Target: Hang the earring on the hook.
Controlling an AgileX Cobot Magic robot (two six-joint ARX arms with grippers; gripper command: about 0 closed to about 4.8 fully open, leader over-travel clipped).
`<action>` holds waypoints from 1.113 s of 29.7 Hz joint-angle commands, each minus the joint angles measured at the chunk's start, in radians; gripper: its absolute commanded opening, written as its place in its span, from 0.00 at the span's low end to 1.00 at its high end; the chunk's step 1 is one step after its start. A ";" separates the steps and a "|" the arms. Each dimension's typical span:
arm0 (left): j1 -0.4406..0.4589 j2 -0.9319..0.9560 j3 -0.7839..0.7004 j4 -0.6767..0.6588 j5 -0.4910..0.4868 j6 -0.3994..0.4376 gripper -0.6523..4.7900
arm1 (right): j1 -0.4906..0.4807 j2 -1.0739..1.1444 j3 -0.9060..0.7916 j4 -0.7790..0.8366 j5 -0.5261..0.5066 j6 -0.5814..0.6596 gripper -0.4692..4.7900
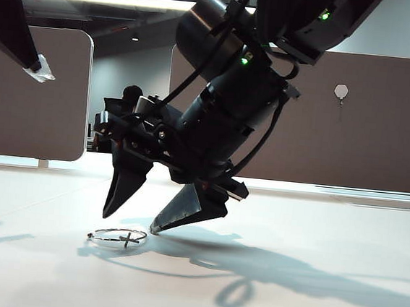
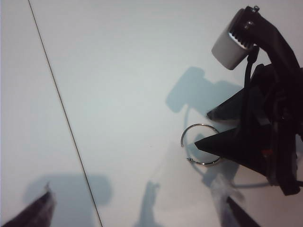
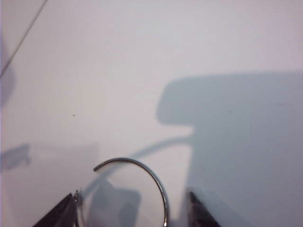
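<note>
On the table point(image 1: 336, 304) | earring point(image 1: 117, 237) flat, cross toward right hand point(image 1: 135, 218), spread astride | left hand point(image 2: 137, 217) released, aloft

Earring point(image 1: 118, 237) flat on table point(image 1: 343, 232), below right pincer point(image 1: 137, 216); hook point(image 1: 341, 91) far behind, right.

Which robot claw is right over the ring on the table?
The right gripper: its dark fingers point down on either side of the earring. The left gripper hangs high at the far left, away from it.
</note>
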 commanded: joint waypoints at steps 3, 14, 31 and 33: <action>0.000 -0.002 0.003 0.012 -0.002 0.014 1.00 | 0.013 0.088 -0.029 -0.217 0.008 0.005 0.67; 0.000 -0.002 0.003 0.005 -0.002 0.032 1.00 | 0.013 0.105 -0.030 -0.317 0.073 -0.027 0.25; 0.000 -0.003 0.003 -0.003 -0.003 0.032 1.00 | 0.010 0.082 -0.021 -0.276 0.076 -0.051 0.08; 0.000 -0.003 0.003 -0.003 -0.017 0.032 1.00 | 0.009 0.055 -0.021 -0.255 0.077 -0.052 0.08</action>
